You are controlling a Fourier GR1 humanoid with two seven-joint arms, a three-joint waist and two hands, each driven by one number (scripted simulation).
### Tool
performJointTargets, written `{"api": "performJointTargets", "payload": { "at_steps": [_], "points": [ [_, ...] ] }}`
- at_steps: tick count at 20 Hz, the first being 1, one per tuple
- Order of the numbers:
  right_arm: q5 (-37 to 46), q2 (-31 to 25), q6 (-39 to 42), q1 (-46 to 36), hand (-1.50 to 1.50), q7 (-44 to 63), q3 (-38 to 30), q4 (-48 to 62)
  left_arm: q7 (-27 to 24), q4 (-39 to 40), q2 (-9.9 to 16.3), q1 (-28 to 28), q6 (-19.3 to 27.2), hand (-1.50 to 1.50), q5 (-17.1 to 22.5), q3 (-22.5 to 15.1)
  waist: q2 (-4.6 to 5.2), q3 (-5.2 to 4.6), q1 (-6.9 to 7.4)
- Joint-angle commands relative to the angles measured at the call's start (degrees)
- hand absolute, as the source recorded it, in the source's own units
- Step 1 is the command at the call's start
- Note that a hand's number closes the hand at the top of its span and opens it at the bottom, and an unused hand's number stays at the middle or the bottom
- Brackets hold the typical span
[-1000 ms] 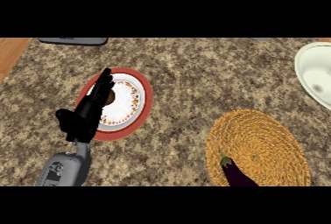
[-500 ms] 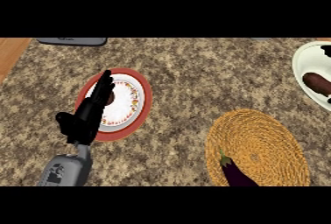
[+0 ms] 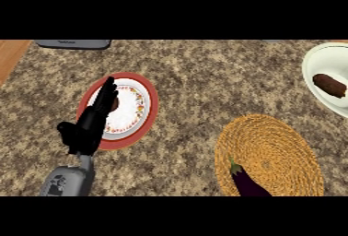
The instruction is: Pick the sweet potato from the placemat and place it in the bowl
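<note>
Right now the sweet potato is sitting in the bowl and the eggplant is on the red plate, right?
Not quite. The head view shows the eggplant on the woven placemat, not the red plate. The sweet potato does lie in the bowl.

Single head view; steeply down on counter [image 3: 190,83]

Matte black left hand [image 3: 92,122] with slim fingers and a stubby thumb, narrow pale grey wrist stem, broader rounded grey forearm casing [image 3: 66,181] bearing small dark markings
</note>
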Motion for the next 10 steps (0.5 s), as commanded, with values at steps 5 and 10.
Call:
{"api": "performJointTargets", "payload": {
  "at_steps": [5,10],
  "points": [
    [-5.3,-3.7,20.3,-0.4,-1.50,-1.8,-2.9,3.9,0.8,0.3,-0.3,-1.1,0.9,0.00,-0.7,0.1,0.17,0.21,-0.45],
    [-6.8,-3.5,23.7,1.7,-1.50,-1.1,-2.8,2.7,-0.4,-0.1,0.5,-0.5,-0.2,0.00,0.7,1.3,0.32,0.35,-0.44]
  ]
}}
